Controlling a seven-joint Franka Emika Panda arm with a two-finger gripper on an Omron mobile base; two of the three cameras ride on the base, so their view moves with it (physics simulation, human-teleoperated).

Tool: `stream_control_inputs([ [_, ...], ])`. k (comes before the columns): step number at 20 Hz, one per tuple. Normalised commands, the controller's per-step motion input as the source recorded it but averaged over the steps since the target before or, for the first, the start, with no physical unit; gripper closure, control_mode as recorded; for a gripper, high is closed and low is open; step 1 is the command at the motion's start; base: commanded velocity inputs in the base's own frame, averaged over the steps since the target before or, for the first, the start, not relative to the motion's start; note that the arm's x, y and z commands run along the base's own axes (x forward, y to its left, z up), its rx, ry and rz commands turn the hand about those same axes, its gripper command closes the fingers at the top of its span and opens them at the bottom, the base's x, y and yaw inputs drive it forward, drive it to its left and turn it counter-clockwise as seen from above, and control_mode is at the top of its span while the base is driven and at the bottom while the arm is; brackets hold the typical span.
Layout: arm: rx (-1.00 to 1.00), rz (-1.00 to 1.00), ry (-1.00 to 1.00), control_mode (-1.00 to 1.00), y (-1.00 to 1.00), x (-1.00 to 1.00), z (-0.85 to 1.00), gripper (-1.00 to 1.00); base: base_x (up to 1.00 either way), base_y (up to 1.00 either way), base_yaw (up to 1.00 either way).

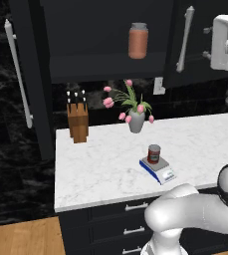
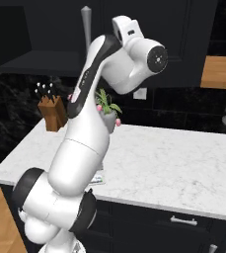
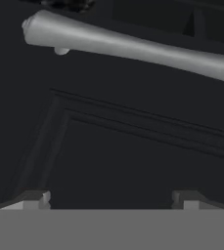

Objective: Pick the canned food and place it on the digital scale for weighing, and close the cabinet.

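Tool (image 3: pixel 111 197) tips barely visible, wide apart, facing cabinet (image 3: pixel 133 156) door.

So the left base view sits behind the arm on its left, looking forward and down at the marble counter (image 1: pixel 100 164) from a middling distance, with the open cabinet (image 1: pixel 105 30) up top. The right base view does the same from the right side, but the arm's white body is really near the lens and blocks much of the left half. Both share the counter, the knife block (image 1: pixel 77 121) and the flower vase (image 1: pixel 136 121) near the far wall. The hand view is pressed close to a panelled cabinet door, with its silver bar handle (image 3: pixel 133 49) slanting across the top.
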Motion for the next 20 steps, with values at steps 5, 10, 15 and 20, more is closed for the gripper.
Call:
stream_control_inputs([
  [5, -0.03, -0.04, 0.0, -1.0, 0.12, 0.83, -0.14, -1.0, 0.0, 0.0, 0.0],
  [10, 0.0, -0.04, -0.02, -1.0, 0.02, 0.84, -0.28, -1.0, 0.0, 0.0, 0.0],
  [15, -0.04, -0.09, -0.02, -1.0, 0.29, 0.73, -0.34, -1.0, 0.0, 0.0, 0.0],
  [20, 0.04, -0.09, -0.01, -1.0, 0.04, -0.69, -0.03, -1.0, 0.0, 0.0, 0.0],
])
